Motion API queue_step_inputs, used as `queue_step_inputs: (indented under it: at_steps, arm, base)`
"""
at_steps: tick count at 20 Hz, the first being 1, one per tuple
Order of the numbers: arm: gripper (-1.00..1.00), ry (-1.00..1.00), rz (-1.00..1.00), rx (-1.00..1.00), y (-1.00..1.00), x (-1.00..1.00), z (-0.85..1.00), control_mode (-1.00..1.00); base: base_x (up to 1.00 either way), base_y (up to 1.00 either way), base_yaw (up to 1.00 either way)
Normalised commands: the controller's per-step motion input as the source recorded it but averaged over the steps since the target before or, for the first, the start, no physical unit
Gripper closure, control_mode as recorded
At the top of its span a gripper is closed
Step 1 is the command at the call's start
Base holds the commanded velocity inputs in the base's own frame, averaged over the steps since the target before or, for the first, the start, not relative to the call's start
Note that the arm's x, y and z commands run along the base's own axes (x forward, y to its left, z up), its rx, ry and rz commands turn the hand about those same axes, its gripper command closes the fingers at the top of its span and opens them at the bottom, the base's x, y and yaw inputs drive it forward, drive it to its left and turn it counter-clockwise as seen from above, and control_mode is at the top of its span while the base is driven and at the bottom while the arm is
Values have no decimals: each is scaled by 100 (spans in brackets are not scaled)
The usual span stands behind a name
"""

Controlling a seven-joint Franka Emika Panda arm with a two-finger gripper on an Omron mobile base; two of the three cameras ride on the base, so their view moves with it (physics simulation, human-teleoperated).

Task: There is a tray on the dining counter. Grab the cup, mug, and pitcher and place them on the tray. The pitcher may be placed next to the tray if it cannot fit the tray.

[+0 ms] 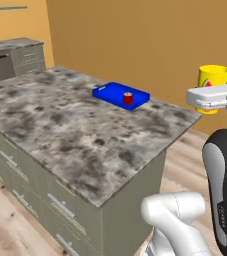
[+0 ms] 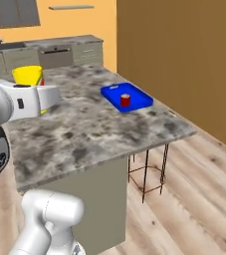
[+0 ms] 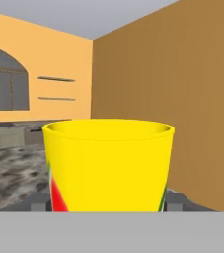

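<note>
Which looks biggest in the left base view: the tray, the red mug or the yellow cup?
1. tray
2. cup, though it's held nearer the camera, so it may look bigger than it is
3. mug

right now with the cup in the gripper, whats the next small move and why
Probably carry the cup across toward the tray while keeping it upright. The gripper holds it in the air off the counter's near corner, and the mug already stands on the tray, so aim for the bare blue part beside it.
</note>
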Motion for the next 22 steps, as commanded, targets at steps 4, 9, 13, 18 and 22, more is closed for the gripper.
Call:
queue_step_inputs:
  at_steps: [4,9,13,18,22]
  arm:
    - [100,0,0,0,0,0,0,100]
    - [100,0,0,0,0,0,0,100]
    - [100,0,0,0,0,0,0,100]
    - [100,0,0,0,0,0,0,100]
    - [100,0,0,0,0,0,0,100]
  base:
    - [-47,-100,15]
    - [-6,-100,42]
    - [7,-100,56]
    - [10,-100,56]
    - [4,-100,56]
